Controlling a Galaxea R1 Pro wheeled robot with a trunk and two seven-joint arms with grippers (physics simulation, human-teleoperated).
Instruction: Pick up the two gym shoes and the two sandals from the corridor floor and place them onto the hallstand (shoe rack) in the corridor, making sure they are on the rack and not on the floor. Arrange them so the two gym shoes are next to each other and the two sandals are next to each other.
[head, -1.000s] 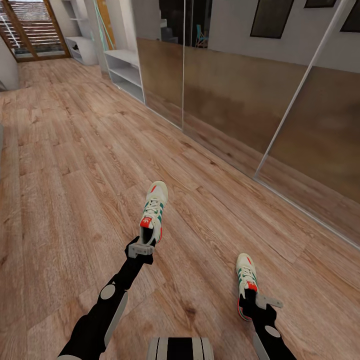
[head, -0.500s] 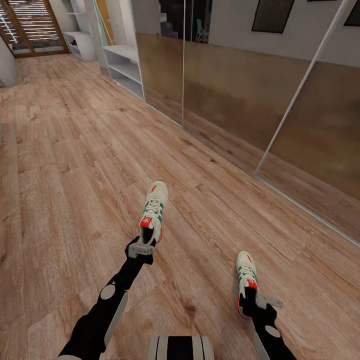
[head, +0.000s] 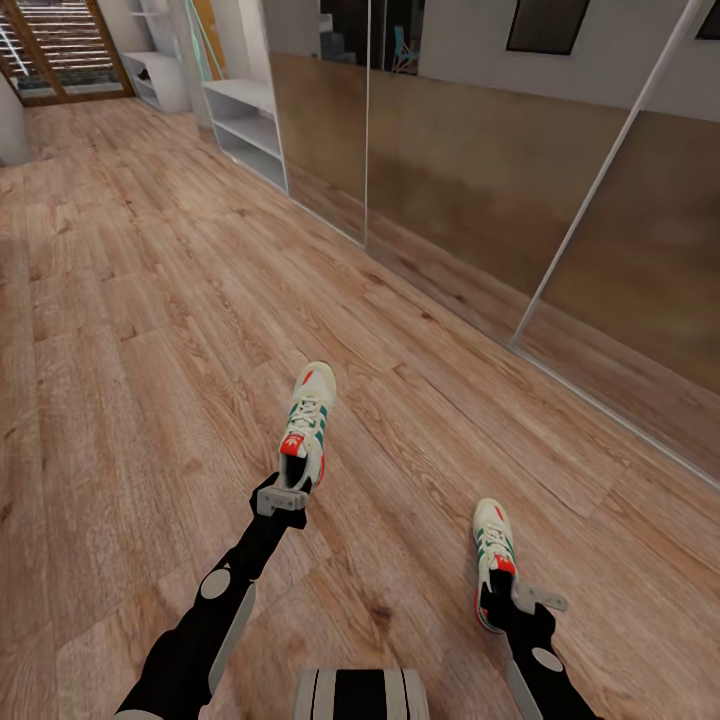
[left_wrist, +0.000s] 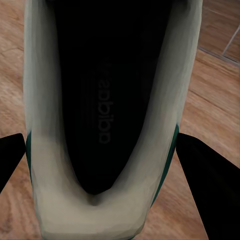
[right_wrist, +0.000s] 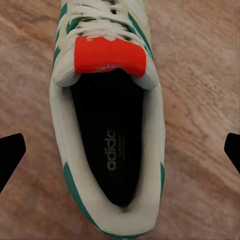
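Hands (head: 290, 497) around white leather sneakers (head: 308, 422)

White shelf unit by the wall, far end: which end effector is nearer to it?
Left. The left end effector, at the heel of one gym shoe, lies further up the corridor toward the white shelf unit. The right end effector, at the other gym shoe, sits further back.
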